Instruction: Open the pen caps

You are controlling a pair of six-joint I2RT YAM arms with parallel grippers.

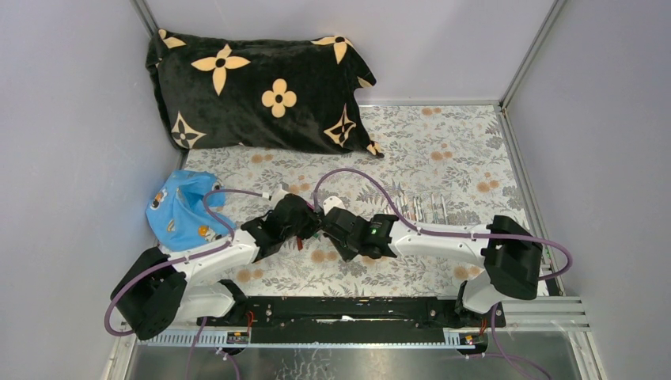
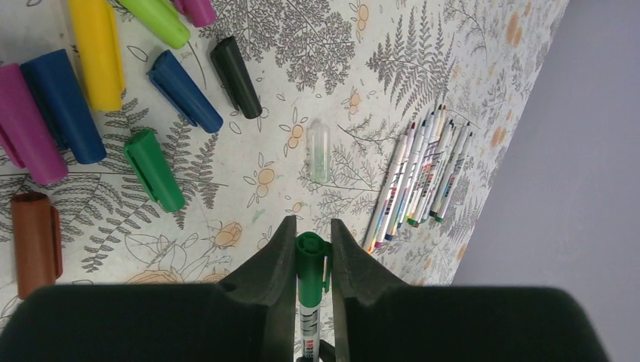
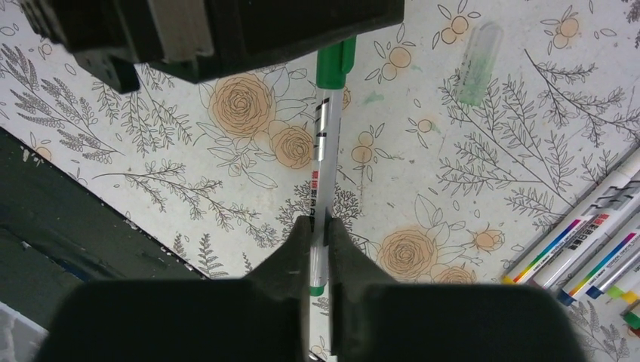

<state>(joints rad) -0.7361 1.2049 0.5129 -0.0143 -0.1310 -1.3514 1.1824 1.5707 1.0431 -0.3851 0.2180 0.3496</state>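
Note:
A green-capped pen (image 3: 323, 143) with a white-grey barrel hangs over the floral cloth, held at both ends. My left gripper (image 2: 311, 225) is shut on its green pen cap (image 2: 311, 260), one finger on each side. My right gripper (image 3: 318, 224) is shut on the barrel near its green tail end. The two grippers meet at mid-table (image 1: 316, 223). Several loose pen caps lie at the left: yellow (image 2: 98, 49), blue (image 2: 185, 90), black (image 2: 236, 75), green (image 2: 155, 170), purple (image 2: 26, 124), brown (image 2: 34, 241). A clear cap (image 2: 318, 147) lies alone.
A row of uncapped pens (image 2: 423, 177) lies to the right, also at the right wrist view's edge (image 3: 596, 241). A black flowered pillow (image 1: 253, 87) fills the back left and a blue cloth (image 1: 182, 210) lies at the left. Grey walls enclose the table; a black rail (image 1: 348, 309) runs along the near edge.

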